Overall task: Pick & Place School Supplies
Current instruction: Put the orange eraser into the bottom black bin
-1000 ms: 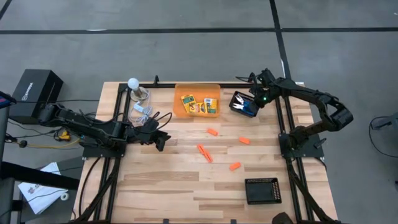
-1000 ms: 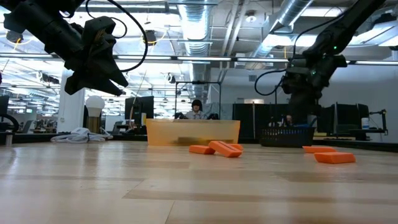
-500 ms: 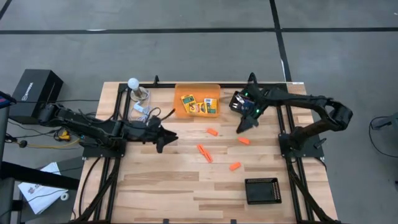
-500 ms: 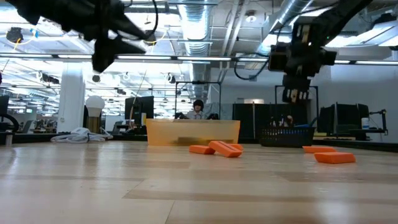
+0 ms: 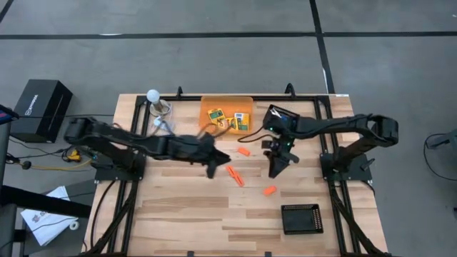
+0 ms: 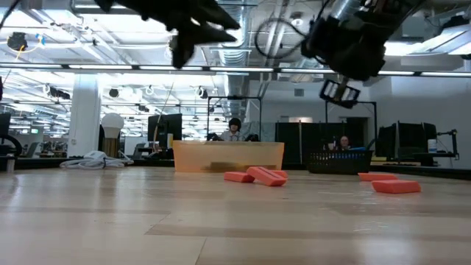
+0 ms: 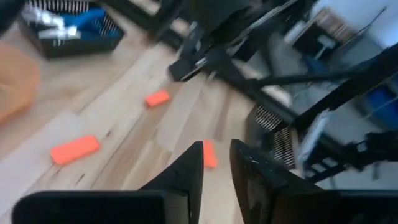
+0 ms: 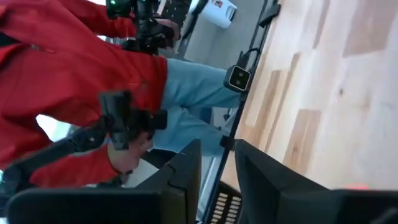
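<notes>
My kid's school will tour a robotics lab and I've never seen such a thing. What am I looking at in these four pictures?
It is a robot with two dark arms working at a wooden table. One picture looks straight down from above, one looks level across the tabletop, and two come from cameras on the arms' wrists. On the table are an orange bin holding yellow-green boxes, two black trays and a few small orange pieces. The left hand and the right hand both hang over the middle of the table near those pieces, fingers a little apart, holding nothing. The right wrist camera also catches a person in red beyond the table's edge.
</notes>
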You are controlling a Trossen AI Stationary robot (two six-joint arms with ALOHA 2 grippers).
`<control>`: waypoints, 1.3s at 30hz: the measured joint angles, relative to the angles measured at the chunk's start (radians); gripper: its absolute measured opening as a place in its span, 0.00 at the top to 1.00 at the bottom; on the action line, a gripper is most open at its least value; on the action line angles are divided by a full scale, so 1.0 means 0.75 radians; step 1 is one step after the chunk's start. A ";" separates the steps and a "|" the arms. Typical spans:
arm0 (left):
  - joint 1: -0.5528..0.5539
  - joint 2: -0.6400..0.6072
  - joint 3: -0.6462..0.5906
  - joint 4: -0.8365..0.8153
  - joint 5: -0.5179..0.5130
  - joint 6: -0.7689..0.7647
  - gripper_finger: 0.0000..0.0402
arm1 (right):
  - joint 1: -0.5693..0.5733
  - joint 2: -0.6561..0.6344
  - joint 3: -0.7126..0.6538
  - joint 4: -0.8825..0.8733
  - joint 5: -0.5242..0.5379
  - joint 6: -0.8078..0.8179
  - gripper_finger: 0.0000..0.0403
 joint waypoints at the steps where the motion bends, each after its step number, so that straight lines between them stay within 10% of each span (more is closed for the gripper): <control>1: 0.001 0.047 0.021 -0.008 0.001 0.001 0.82 | 0.018 0.000 0.000 0.059 0.010 0.033 0.79; 9: 0.009 0.254 0.212 -0.499 0.320 0.324 0.78 | 0.009 -0.074 -0.002 0.476 0.037 0.398 0.81; 19: 0.103 0.260 0.361 -0.801 0.377 0.968 0.55 | -0.088 -0.194 0.001 1.265 0.294 1.113 0.81; 39: 0.154 0.494 0.440 -0.821 0.547 1.398 0.60 | -0.169 -0.518 0.001 1.477 0.808 1.089 0.81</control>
